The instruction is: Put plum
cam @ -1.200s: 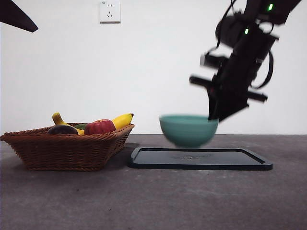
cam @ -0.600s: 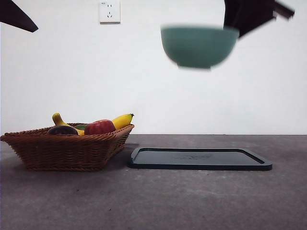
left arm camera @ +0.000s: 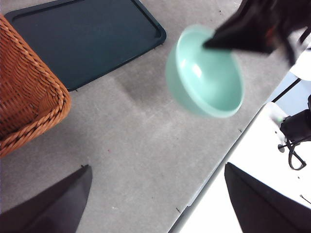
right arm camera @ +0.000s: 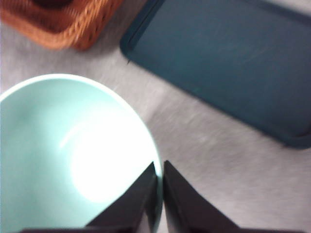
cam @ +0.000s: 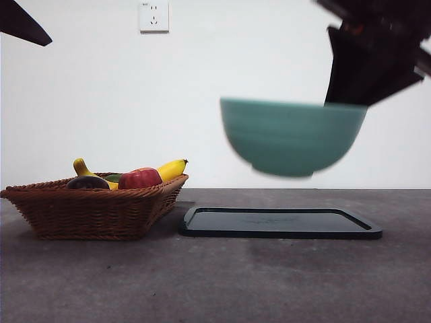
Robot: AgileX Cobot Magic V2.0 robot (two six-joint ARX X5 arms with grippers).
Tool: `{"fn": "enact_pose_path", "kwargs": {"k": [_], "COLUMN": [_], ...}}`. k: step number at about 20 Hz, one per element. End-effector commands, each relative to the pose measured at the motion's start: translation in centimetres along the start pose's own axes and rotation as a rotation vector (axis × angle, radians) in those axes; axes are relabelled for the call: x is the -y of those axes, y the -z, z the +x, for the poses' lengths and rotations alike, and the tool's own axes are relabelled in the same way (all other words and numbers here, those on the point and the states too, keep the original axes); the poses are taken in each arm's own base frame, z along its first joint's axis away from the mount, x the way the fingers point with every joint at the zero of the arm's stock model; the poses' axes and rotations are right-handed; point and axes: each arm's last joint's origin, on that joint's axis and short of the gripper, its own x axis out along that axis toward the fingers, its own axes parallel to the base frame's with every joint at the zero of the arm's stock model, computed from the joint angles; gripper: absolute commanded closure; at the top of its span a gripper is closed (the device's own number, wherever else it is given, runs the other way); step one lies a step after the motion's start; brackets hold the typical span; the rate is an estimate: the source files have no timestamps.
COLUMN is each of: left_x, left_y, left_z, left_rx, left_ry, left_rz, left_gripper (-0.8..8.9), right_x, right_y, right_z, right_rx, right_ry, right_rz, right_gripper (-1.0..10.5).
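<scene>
The plum [cam: 87, 182], dark and almost black, lies in the wicker basket [cam: 87, 210] at the left, beside a red fruit [cam: 140, 178] and a banana [cam: 172, 168]. My right gripper [cam: 343, 97] is shut on the rim of a teal bowl [cam: 289, 138] and holds it in the air above the table, near the dark tray [cam: 279, 222]. In the right wrist view its jaws [right arm camera: 159, 170] pinch the bowl's rim [right arm camera: 63, 155]; the bowl is empty. My left gripper [left arm camera: 158, 166] is open and empty, high over the table, looking down on the bowl [left arm camera: 206, 73].
The basket [left arm camera: 24, 97] stands left of the empty tray [left arm camera: 82, 39]. The table's edge runs close past the bowl in the left wrist view. The left arm shows as a black tip [cam: 23, 23] at the top left corner.
The bowl rose from the tray to high in the picture, then came lower and nearer to the front camera, still held by my right gripper. The basket and fruit have not moved.
</scene>
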Motion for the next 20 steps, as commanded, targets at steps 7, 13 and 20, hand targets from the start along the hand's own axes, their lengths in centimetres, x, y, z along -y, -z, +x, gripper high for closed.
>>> {"fn": "enact_pose_path", "kwargs": {"k": [7,13,20], "left_x": [0.1,0.1,0.1], "left_y": [-0.3,-0.3,-0.3], "left_z": [-0.1,-0.1,-0.1], "left_rx": [0.010,0.010,0.010], "left_ry": [0.007,0.007,0.007], "left_rz": [0.028,0.029,0.030], "left_gripper": [3.86,3.86,3.86], "right_x": [0.4,0.7,0.9], "right_y": [1.9,2.2,2.4], "right_z": [4.2,7.0,8.2], "right_rx": [-0.078,-0.145,-0.173], "right_ry": [0.001,0.014,0.021], "right_rz": [0.046,0.049,0.053], "right_gripper": [9.3,9.3,9.3]}}
